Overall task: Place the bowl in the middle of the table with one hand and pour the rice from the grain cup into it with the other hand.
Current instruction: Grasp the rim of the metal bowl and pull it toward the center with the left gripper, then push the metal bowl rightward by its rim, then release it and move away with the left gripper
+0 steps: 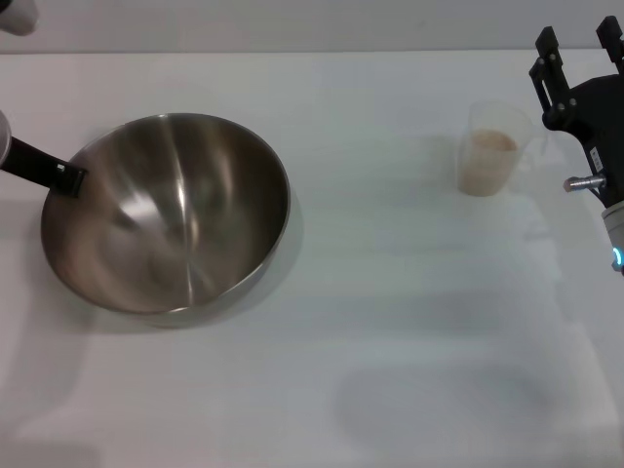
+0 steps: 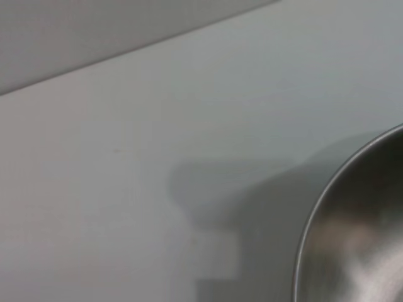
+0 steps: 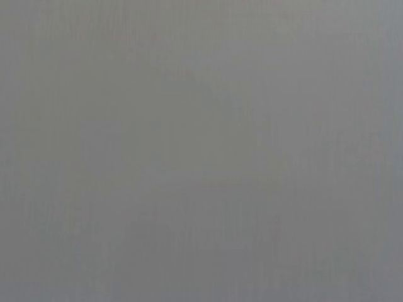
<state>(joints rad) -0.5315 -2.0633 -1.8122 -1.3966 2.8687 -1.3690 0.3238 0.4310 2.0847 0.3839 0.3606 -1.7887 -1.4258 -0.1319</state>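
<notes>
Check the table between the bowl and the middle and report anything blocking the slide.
Nothing visible blocks it: bare table lies between the bowl and the middle. The grain cup stands far off toward the right gripper.

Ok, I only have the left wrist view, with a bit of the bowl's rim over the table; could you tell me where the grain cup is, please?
Observer: The grain cup stands upright on the table, well to the right of the bowl and apart from it, with the rice inside it.
Operator: Thank you. Where is the right claw?
Observer: The right claw is open, just right of the cup and holding nothing.
Operator: And the left claw, please?
Observer: The left claw is at the bowl's left rim, with the bowl on the left part of the table.
</notes>
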